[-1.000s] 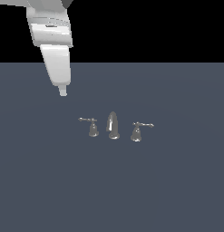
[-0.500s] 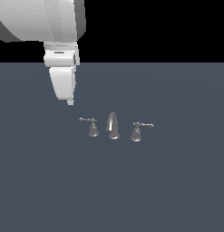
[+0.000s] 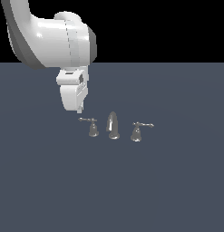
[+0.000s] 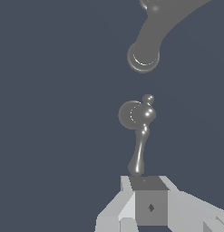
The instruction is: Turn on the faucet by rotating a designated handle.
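Claw [image 3: 79, 110] hangs low in the exterior view, tip pointing down, just above and slightly toward that view's left of the handle's lever end. From this angle the fingers merge into one white block; cannot tell whether they are apart or together. Big white arm [image 3: 54, 38] fills the upper part of the exterior view's left side, against a black background.

Handle [image 3: 92, 127] stands on the dark grey-blue counter [image 3: 111, 190]: dull chrome bell base, thin lever on top running out toward the exterior view's left. It is the member of the faucet [image 3: 114, 127] set on the exterior view's left. Tall curved spout [image 3: 113, 124] stands just beside it in the middle. Second lever handle [image 3: 138, 131], a shade brighter, sits on the spout's far side, its lever pointing to the exterior view's right. All three pieces upright, in a row, apart from one another.

Wrist view: looking straight down. Handle [image 4: 138, 127] seen from above, round base with the lever reaching toward the claw [image 4: 147, 204]. Lever tip lies right at the grey finger block; contact not clear. Only part of the claw shows, and its spread is not readable here either. Spout [image 4: 152, 38] lies beyond the handle, its round base and curved neck running out of frame. Counter [image 4: 50, 113] is plain.
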Motion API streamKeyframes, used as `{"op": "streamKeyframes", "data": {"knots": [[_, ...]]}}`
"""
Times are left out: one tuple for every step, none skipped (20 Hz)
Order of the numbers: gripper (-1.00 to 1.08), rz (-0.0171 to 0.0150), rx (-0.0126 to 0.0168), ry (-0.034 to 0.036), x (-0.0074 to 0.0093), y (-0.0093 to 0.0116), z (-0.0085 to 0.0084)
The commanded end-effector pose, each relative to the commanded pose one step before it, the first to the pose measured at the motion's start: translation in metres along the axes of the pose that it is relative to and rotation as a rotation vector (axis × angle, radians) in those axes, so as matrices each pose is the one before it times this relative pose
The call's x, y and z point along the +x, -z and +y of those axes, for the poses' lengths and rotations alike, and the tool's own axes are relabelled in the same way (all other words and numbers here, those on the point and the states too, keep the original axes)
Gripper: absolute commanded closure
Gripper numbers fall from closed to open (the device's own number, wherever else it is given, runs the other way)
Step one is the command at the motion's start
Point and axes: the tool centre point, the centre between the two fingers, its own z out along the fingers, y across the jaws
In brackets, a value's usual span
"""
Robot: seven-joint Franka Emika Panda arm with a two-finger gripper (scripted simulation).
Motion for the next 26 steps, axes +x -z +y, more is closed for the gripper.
{"op": "streamKeyframes", "data": {"knots": [[1.08, 0.00171, -0.00029, -0.05114, 0.00480, -0.01168, -0.01052], [1.08, 0.00016, -0.00040, -0.01810, 0.00164, -0.00411, -0.00373], [1.08, 0.00002, -0.00038, -0.01713, 0.00155, -0.00384, -0.00355], [1.08, -0.00008, -0.00036, -0.01612, 0.00146, -0.00358, -0.00335], [1.08, -0.00013, -0.00034, -0.01502, 0.00136, -0.00331, -0.00313], [1.08, -0.00014, -0.00031, -0.01374, 0.00124, -0.00302, -0.00286], [1.08, -0.00015, -0.00027, -0.01230, 0.00111, -0.00269, -0.00257], [1.08, -0.00016, -0.00024, -0.01080, 0.00097, -0.00236, -0.00226], [1.08, -0.00017, -0.00021, -0.00930, 0.00084, -0.00201, -0.00195], [1.08, -0.00020, -0.00018, -0.00775, 0.00069, -0.00166, -0.00163], [1.08, -0.00023, -0.00016, -0.00623, 0.00056, -0.00130, -0.00132], [1.08, -0.00027, -0.00014, -0.00467, 0.00041, -0.00094, -0.00100], [1.08, -0.00032, -0.00011, -0.00311, 0.00027, -0.00058, -0.00067], [1.08, -0.00038, -0.00010, -0.00165, 0.00018, -0.00021, -0.00037], [1.08, -0.00048, -0.00009, 0.00002, -0.00002, 0.00016, -0.00003], [1.08, -0.00026, -0.00003, 0.00106, -0.00006, 0.00038, 0.00019], [1.08, -0.00014, -0.00001, 0.00068, -0.00008, 0.00019, 0.00013], [1.08, 0.00000, 0.00000, 0.00000, 0.00000, 0.00000, 0.00000], [1.08, 0.00000, 0.00000, 0.00000, 0.00000, 0.00000, 0.00000], [1.08, 0.00000, 0.00000, 0.00000, 0.00000, 0.00000, 0.00000], [1.08, 0.00000, 0.00000, 0.00000, 0.00008, 0.00000, 0.00001], [1.08, 0.00000, 0.00000, 0.00000, -0.00171, 0.00000, 0.00348], [1.08, 0.00000, 0.00000, 0.00000, -0.00173, 0.00000, 0.00351], [1.08, 0.00000, 0.00000, 0.00000, -0.00175, 0.00000, 0.00354], [1.08, 0.00000, 0.00000, 0.00000, -0.00176, 0.00000, 0.00357], [1.08, 0.00000, 0.00000, 0.00000, -0.00178, 0.00000, 0.00359]]}}
